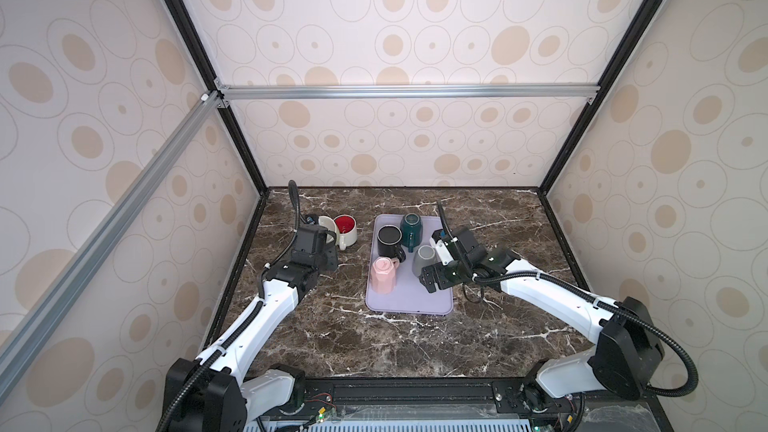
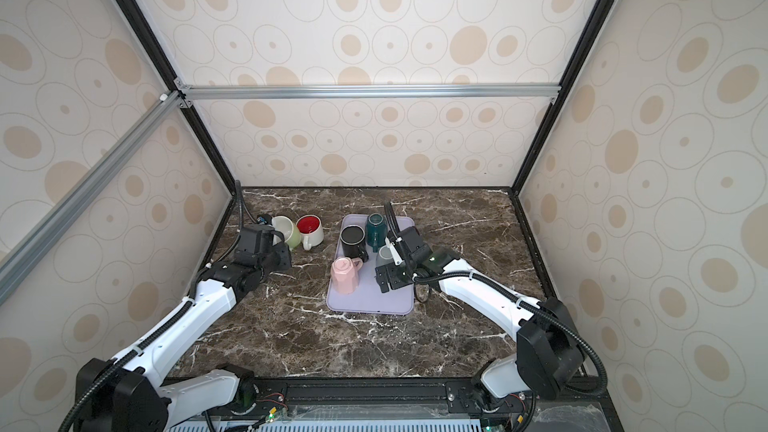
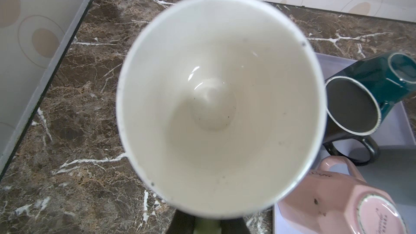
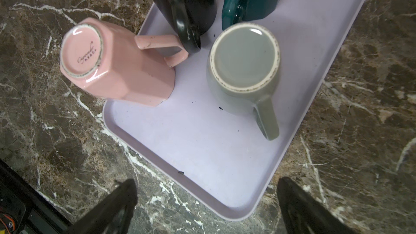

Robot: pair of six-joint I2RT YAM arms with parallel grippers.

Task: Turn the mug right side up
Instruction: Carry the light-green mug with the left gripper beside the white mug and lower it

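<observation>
Left wrist view is pretty much all mug: the white inside of the pale green mug [image 3: 220, 100] fills it, mouth facing the camera. The left gripper [image 3: 208, 223] has its jaws pinched narrow on a green bit of it, rim or handle, can't tell which. In a top view that mug is off the tray near the far left corner of the marble bench [image 1: 415, 351], just beside the upright red-lined mug [image 1: 345, 228]. It looks tipped toward the arm rather than standing square, and I can't tell if its base is on the bench. So my read is the left side is at the tail end of a flip. It needs to level the mug, set the base flat without bumping the red-lined one, then let go. The right gripper [image 4: 207, 187] hangs over the near edge of the lilac tray [image 4: 191, 145], jaws spread wide, holding nothing. On the tray the grey mug [image 4: 244, 64] by the right edge is base-up, handle pointing back toward the gripper. The pink mug [image 4: 108, 64] by the left edge is base-up too, and the black mug [image 1: 389, 236] behind them is upright. Grey looks like the next target to me: come down, close on the handle or wall, and lift clear of the black mug's handle before rotating.
</observation>
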